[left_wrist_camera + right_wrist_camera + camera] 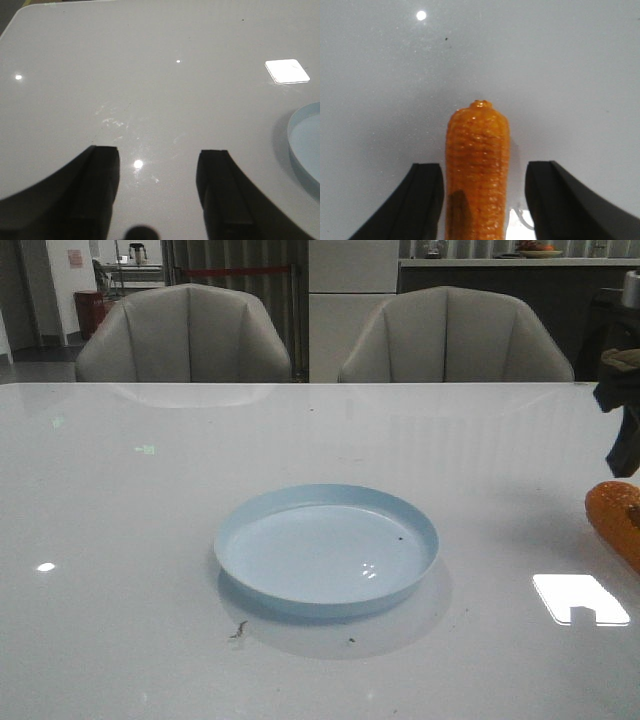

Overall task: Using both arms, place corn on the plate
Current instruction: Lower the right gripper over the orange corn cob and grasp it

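Front view: plate (pixel 326 551) sits mid-surface (pixel 130 540), nothing in it. Corn (pixel 616 518) lies at far right edge of frame, well apart from plate, partly cut off; dark part of right arm (pixel 624 410) hangs just above it. Right wrist view: right gripper (pixel 482 200) over corn (pixel 477 175), jaws spread wide w/ cob lengthwise between them, gaps both sides, not touching. Left wrist view: left gripper (pixel 157 187) angled down over bare surface, jaws apart, holding nothing; plate rim (pixel 300 145) near, off to one side.
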Robot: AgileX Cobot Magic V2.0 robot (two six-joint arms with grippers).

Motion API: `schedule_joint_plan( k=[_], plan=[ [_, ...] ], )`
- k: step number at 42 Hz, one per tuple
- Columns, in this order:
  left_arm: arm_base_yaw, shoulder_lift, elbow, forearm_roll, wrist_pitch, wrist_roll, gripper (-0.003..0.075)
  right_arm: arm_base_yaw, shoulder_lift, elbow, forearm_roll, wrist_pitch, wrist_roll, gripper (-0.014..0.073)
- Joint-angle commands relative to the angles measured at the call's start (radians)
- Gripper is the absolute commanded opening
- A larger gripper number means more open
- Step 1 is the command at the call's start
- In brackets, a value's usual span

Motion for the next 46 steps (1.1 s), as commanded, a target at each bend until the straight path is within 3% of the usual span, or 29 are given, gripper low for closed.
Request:
schedule_joint_plan(
  k=[1, 41, 46],
  plan=[
    [0.001, -0.005, -0.029, -0.011, -0.076, -0.008, 0.0407, 0.027, 0.011, -0.056, 0.009, -0.011, -0.011, 0.0481],
    [0.001, -0.005, -0.029, -0.011, -0.048, -0.008, 0.0407, 0.053, 0.109, -0.054, -0.054, -0.030, -0.011, 0.0477],
    [0.001, -0.005, -0.029, -0.011, -0.048, -0.008, 0.0407, 0.053, 0.109, -0.054, -0.054, -0.023, -0.011, 0.0420]
  ],
)
